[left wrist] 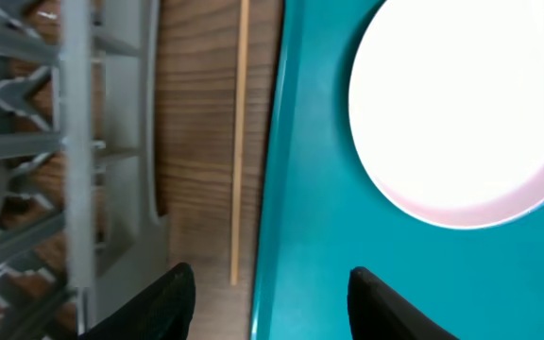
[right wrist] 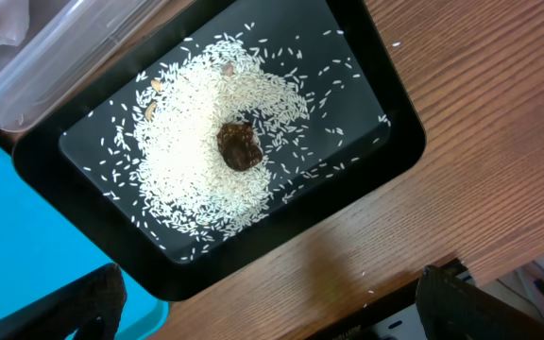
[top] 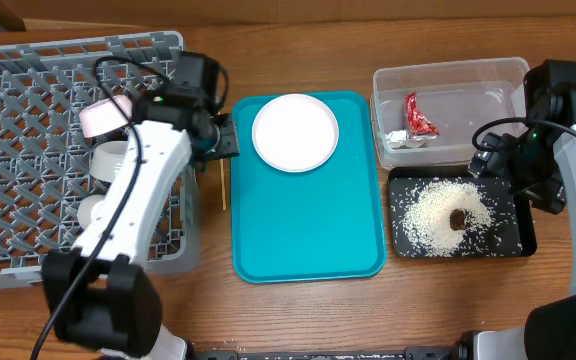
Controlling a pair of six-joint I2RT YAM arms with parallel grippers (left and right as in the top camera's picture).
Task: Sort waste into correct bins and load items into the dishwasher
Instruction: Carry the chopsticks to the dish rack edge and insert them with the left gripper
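Observation:
The grey dish rack (top: 28, 120) fills the left and holds a pink-backed plate (top: 103, 117) and white dishes (top: 113, 160). A white plate (top: 295, 132) lies on the teal tray (top: 308, 240). A wooden chopstick (top: 224, 185) lies on the table between rack and tray, and shows in the left wrist view (left wrist: 240, 142). My left gripper (left wrist: 270, 283) is open and empty over the tray's edge, near the plate (left wrist: 470, 104). The clear tub (top: 448, 75) holds the foil wrapper (top: 420, 115). The black tray (top: 408, 245) holds rice (right wrist: 206, 142) and a brown lump (right wrist: 240, 146). My right gripper (right wrist: 272, 293) is open and empty beside it.
The rack wall (left wrist: 74, 142) stands just left of the chopstick. The clear tub's corner (right wrist: 55, 57) and the teal tray's edge (right wrist: 8, 217) border the black tray. A few stray grains lie on the wood near the table's front edge (right wrist: 366, 274).

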